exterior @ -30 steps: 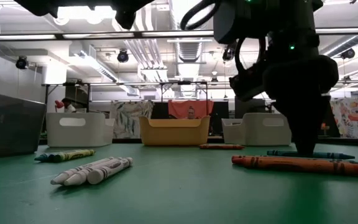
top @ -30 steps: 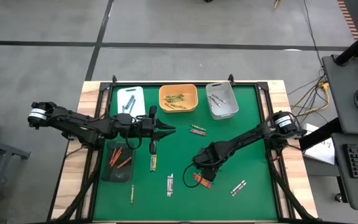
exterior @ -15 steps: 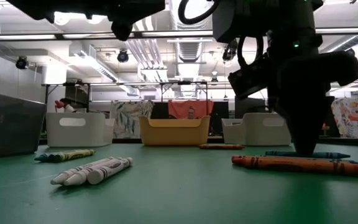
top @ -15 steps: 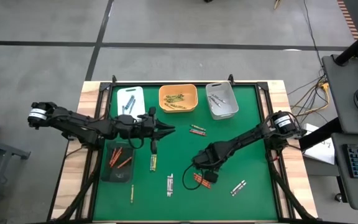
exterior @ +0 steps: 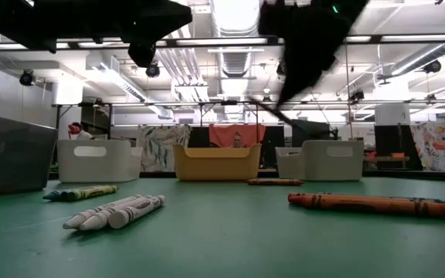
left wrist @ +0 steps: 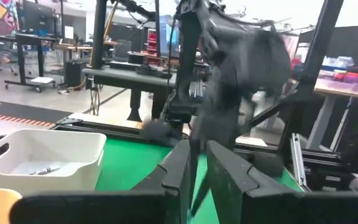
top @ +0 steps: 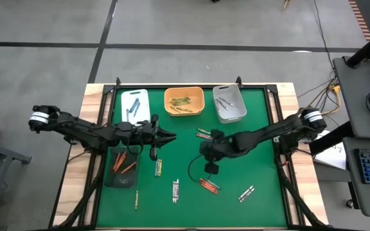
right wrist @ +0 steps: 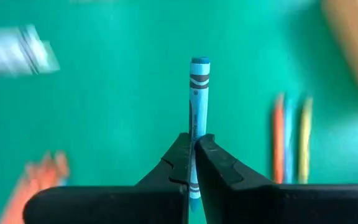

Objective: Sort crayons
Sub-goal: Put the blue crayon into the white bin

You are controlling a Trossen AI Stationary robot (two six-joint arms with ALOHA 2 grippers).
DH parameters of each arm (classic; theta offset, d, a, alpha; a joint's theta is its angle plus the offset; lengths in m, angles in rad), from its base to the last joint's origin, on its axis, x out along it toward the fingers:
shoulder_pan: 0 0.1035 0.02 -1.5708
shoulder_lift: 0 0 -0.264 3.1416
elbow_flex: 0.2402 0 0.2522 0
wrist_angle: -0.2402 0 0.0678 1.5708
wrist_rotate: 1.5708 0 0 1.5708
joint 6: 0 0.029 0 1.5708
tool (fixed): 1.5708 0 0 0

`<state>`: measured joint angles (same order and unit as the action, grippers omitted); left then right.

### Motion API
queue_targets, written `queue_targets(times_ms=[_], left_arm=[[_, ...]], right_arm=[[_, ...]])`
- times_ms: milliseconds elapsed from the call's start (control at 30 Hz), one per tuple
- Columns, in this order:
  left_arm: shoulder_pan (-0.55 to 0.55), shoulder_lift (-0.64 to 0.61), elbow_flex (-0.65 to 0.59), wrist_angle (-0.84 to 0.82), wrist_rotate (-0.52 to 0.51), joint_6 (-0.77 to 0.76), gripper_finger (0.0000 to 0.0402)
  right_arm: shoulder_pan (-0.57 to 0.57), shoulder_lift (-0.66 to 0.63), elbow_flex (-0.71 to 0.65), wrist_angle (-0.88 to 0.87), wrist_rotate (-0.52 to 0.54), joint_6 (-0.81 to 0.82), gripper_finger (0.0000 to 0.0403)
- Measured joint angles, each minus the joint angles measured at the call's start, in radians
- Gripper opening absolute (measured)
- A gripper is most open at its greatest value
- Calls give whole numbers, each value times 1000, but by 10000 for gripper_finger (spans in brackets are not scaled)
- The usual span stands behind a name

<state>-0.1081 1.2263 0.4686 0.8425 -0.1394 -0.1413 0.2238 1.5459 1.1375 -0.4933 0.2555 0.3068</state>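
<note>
A blue crayon (right wrist: 199,93) sticks out from my right gripper (right wrist: 193,146), which is shut on it above the middle of the green mat (top: 262,160). In the high view this gripper (top: 209,165) slants down over the loose crayons. They lie flat on the mat: three red-orange ones with a blue one beside them, grey-white ones (top: 176,190) (top: 246,192), yellow ones (top: 158,168) and a mixed group (top: 203,135). My left gripper (top: 170,135) hovers level at left centre. Its fingers (left wrist: 179,171) stand a narrow gap apart, and I see nothing between them. My right gripper pinches the blue crayon near its middle between its two fingers. The crayon lies across the fingertips and sticks out on both sides, slanting down toward the mat. It is lifted clear of the table.
Along the far edge stand a white tray (top: 135,102), an orange bin (top: 184,101) holding yellow crayons and a grey-white bin (top: 229,102). A dark tray (top: 122,168) at the left holds red crayons. Wooden borders frame the mat.
My right gripper has risen from the mat near the red-orange crayons and gone toward the far edge, tipping up from pointing down. A blue crayon that lay behind the orange ones has left the mat. My left gripper has sunk a little.
</note>
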Motion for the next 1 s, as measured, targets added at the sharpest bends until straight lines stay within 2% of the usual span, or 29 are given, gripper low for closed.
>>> queue_targets(times_ms=[200, 333, 433, 633, 1000], left_arm=[[0, 0, 9, 6, 5, 1, 63], [0, 0, 13, 6, 8, 16, 82], [0, 4, 13, 12, 9, 19, 92], [0, 81, 30, 51, 9, 27, 98], [0, 218, 122, 72, 80, 39, 98]], right_arm=[[-42, -117, -192, 545, -72, -214, 8], [-73, -132, -312, 945, -118, -292, 8], [-91, -106, -379, 1150, -133, -318, 8], [-101, -57, -406, 1304, -133, -344, 8], [-105, -44, -386, 1305, -135, -330, 9]])
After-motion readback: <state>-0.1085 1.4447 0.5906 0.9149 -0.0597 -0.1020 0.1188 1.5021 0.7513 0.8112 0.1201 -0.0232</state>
